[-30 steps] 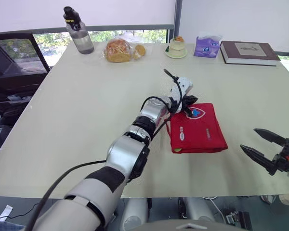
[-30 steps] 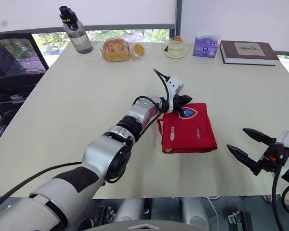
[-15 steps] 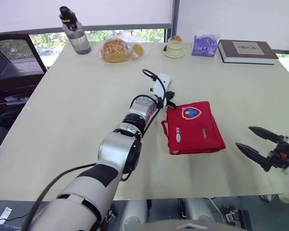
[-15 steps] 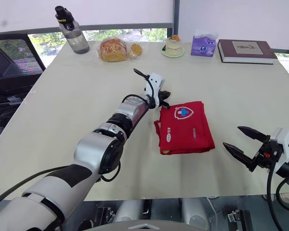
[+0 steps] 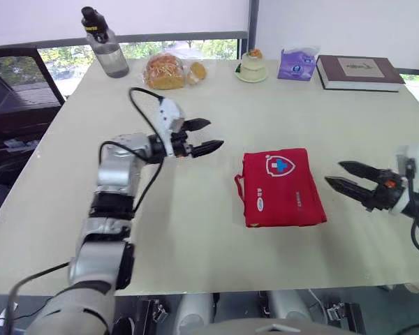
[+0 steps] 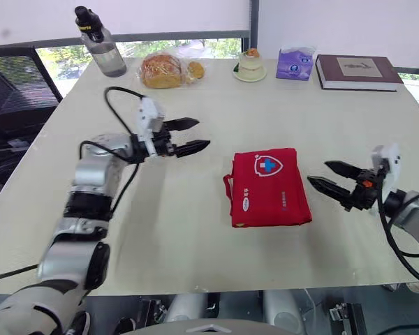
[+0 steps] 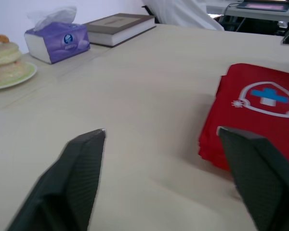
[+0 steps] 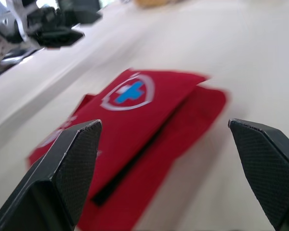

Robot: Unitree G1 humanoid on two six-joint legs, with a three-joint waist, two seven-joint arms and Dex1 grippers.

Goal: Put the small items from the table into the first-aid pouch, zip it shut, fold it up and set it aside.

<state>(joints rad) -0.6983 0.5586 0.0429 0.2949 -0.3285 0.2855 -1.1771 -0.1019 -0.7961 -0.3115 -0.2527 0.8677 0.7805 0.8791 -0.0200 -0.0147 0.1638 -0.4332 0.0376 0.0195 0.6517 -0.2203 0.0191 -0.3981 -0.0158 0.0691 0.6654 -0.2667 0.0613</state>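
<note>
We looked over a large pale table [image 5: 195, 223] that took up most of the room in front of us. Behind its far edge a white blind [image 5: 160, 17] hung over a window [image 5: 63, 59] with greenery outside. A black office chair [image 5: 14, 84] stood off the left edge.

The red first-aid pouch [image 5: 283, 187] lay flat and folded, right of the table's middle and nearer the near edge. Its white shield with a blue cross faced up. We could not tell whether its zip was closed.

Along the far edge stood a brown book [image 5: 353, 72] at the right corner and a clear water bottle [image 5: 103, 50] with a black cap at the left corner. Between them were a bag of bread [image 5: 166, 70], a purple tissue box [image 5: 298, 63] and a small cake on a plate [image 5: 253, 68].

The left gripper [image 5: 215, 134] hovered over the table left of the pouch, apart from it, with its fingers spread and empty. The right gripper [image 5: 333, 172] hung by the right edge, close beside the pouch without touching it, also spread and empty.
</note>
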